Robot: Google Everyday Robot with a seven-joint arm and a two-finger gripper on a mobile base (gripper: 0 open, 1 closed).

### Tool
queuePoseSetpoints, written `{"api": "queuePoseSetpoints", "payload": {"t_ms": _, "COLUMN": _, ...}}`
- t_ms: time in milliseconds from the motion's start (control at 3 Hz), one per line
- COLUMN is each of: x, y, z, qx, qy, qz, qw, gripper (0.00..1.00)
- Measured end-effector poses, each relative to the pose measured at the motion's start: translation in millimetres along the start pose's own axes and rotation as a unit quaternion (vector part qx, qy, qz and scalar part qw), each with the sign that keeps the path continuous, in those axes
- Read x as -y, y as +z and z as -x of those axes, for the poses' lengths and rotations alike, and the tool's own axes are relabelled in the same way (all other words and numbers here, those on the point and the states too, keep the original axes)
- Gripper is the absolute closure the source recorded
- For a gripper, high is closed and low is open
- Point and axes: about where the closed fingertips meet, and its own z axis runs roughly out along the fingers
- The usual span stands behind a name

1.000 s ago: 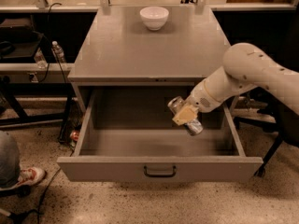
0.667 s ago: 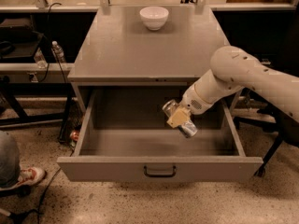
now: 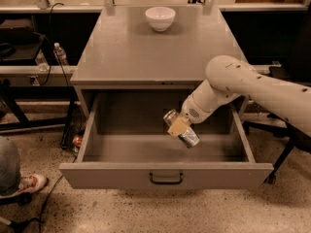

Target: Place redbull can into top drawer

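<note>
1. In the camera view, we see the grey cabinet [image 3: 155, 47] from above and in front. Its top drawer [image 3: 112, 175] is pulled wide open towards us.
2. The arm [image 3: 252, 84] comes in from the right, bends over the drawer's right wall and reaches down into the open drawer.
3. The gripper [image 3: 178, 126] is inside the drawer, right of its middle and below the edge of the cabinet top.
4. Its tan fingers [image 3: 177, 127] pinch the redbull can [image 3: 189, 138] around the middle.
5. The can is tilted, with its upper end towards the back left and its lower end towards the front right.
6. The can is within the drawer's walls and low over the floor. We cannot tell whether its lower end touches the floor.
7. The dark bar handle [image 3: 166, 178] sits in the middle of the drawer's front panel, nearer to us than the can.
8. A white bowl [image 3: 160, 17] stands upright at the back of the cabinet top, well apart from the gripper.
9. On the floor left of the cabinet, a small red can [image 3: 77, 141] lies just beside the drawer's left wall.
10. A clear water bottle [image 3: 60, 54] stands further back on the left, near a low shelf.
11. A person's shoe [image 3: 31, 182] shows at the lower left edge of the view.
</note>
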Motion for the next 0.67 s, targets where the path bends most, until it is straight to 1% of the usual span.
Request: {"api": "queuePoseSetpoints", "payload": {"t_ms": 667, "x": 1.2, "y": 15.7, "z": -0.6, "qx": -0.011, "qy": 0.016, "qz": -0.009, "qw": 0.9998, "gripper": 1.00}}
